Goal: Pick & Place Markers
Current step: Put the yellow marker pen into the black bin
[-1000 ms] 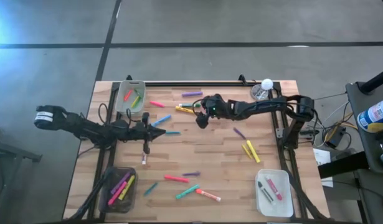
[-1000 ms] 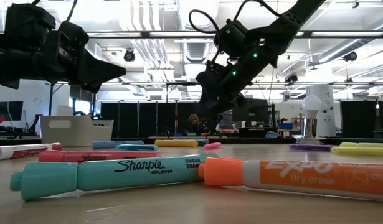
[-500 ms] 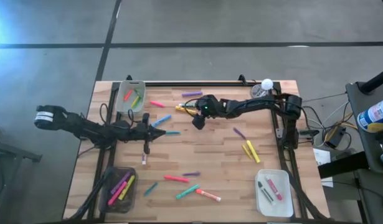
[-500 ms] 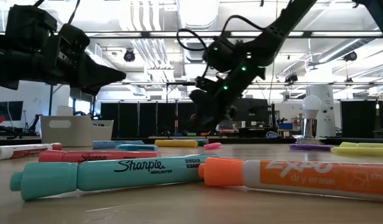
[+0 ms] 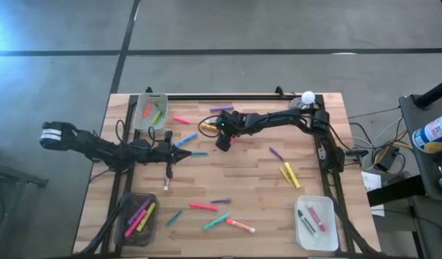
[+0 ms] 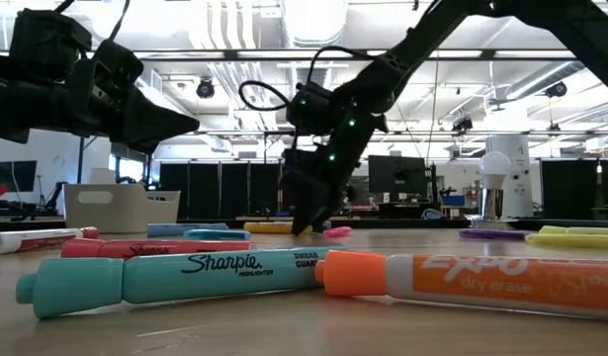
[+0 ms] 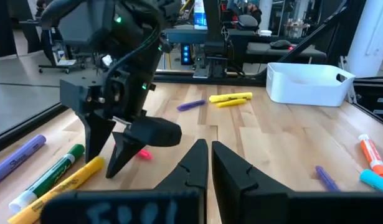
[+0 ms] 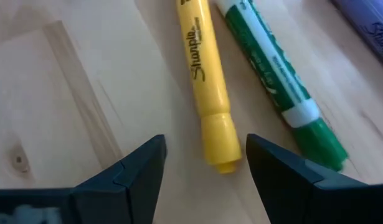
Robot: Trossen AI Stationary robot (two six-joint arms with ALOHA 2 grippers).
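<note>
Currently the left gripper (image 5: 176, 152) hangs near the table's (image 5: 249, 183) left edge, fingers closed on nothing. Toward the far edge, the right gripper (image 8: 203, 163) stands open, straddling a yellow marker (image 8: 205, 81) beside a green marker (image 8: 277, 86).

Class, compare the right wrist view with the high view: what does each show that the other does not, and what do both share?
Only the right wrist view shows the Sharpie print on the yellow marker and the right gripper with jaws open around its end. Only the high view shows the whole table, the bins and the waiting left gripper. Both share the yellow marker, the green marker beside it, and the wood.
</note>
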